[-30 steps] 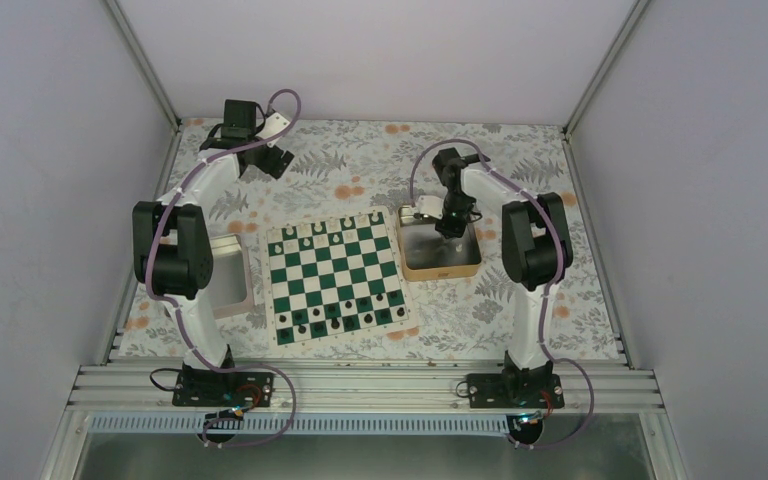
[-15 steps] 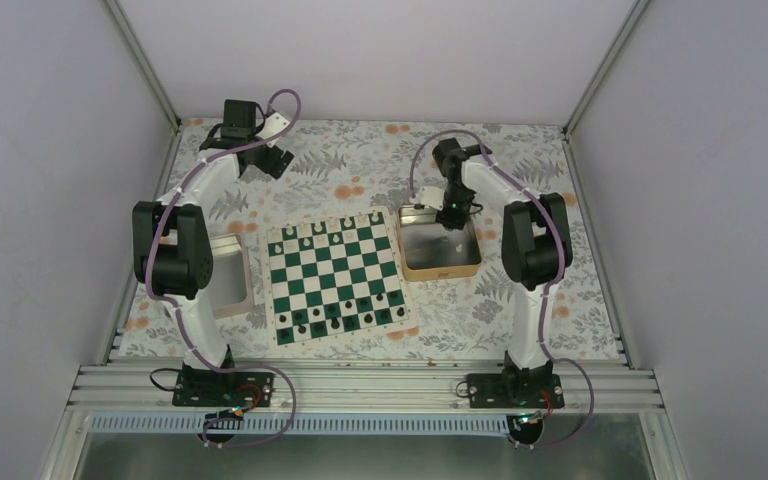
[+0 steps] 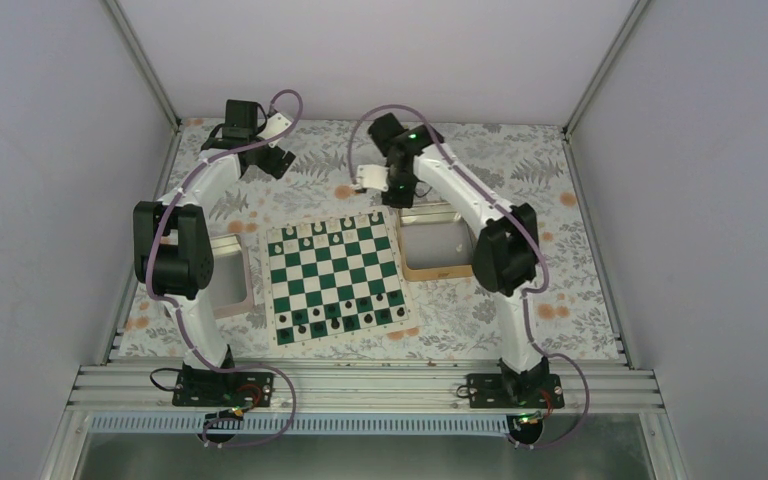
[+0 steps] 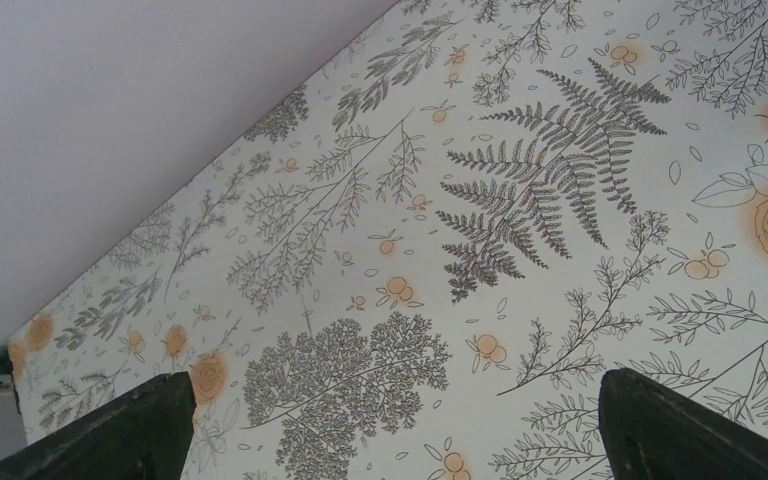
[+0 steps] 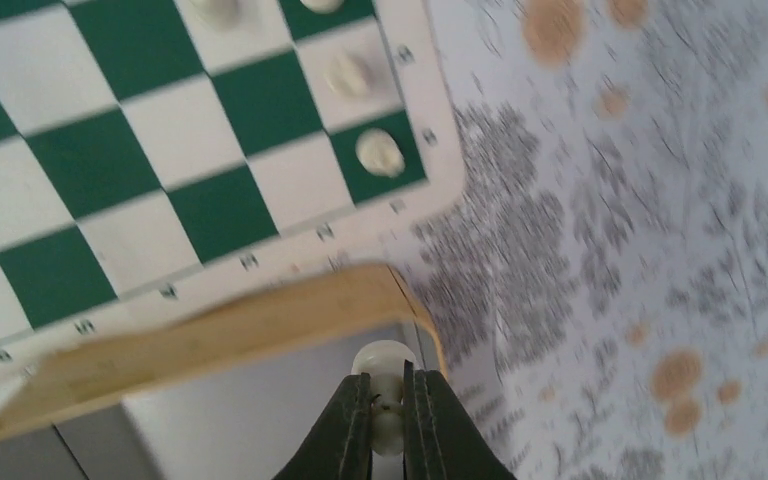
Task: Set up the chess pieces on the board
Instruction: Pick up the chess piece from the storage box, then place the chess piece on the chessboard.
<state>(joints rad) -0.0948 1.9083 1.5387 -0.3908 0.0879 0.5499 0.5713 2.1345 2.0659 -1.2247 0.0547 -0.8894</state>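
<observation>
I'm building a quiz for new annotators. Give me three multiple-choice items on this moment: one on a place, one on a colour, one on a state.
1. On which side of the board does the tin stand?
A. the left arm's side
B. the right arm's side
C. on top of it

2. What colour is the piece in the right gripper?
A. black
B. red
C. white

3. How is the left gripper?
A. open and empty
B. shut on a piece
C. shut on the tin

Answers:
1 B: the top view shows the tin beside the board's right edge.
2 C: the right wrist view shows a cream-white piece clamped in the jaws.
3 A: its jaws stand wide apart with nothing between them.
</observation>
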